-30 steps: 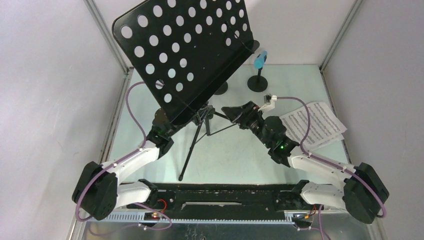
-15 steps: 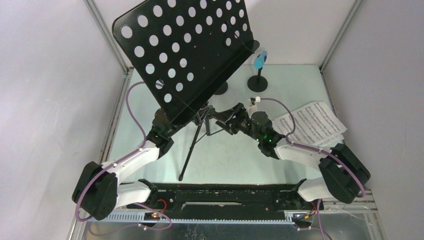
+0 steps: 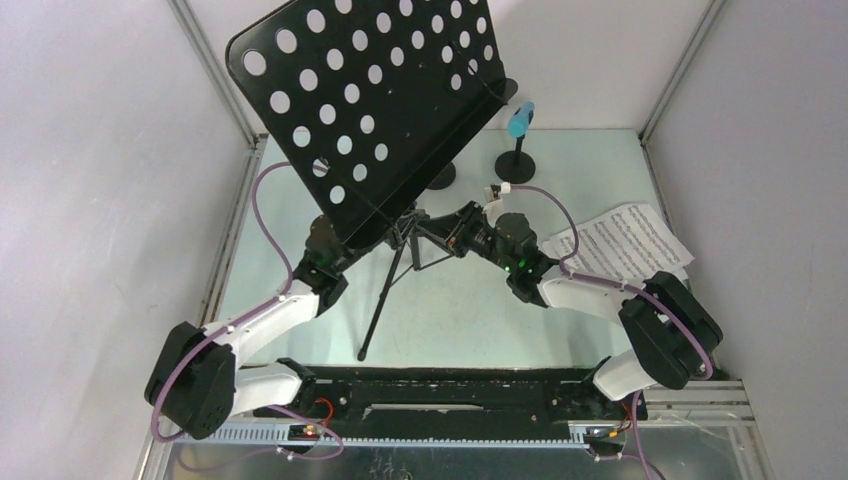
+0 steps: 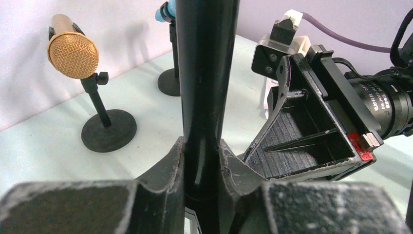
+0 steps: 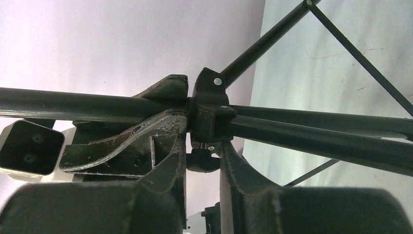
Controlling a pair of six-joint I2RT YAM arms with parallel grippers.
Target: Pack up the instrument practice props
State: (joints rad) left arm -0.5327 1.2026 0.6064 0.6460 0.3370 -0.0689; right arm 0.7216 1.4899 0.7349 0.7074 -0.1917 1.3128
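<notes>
Left wrist: left end effector tight on pole, right end effector on knob.

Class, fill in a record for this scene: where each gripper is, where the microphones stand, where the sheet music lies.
Left gripper: shut on the music stand's pole
Right gripper: jaws either side of the knob under the tripod collar; grip unclear
Tan microphone: upright in a round-based holder
Light-blue microphone: in its holder, far side of table
Sheet music: flat on the table, right side
</notes>
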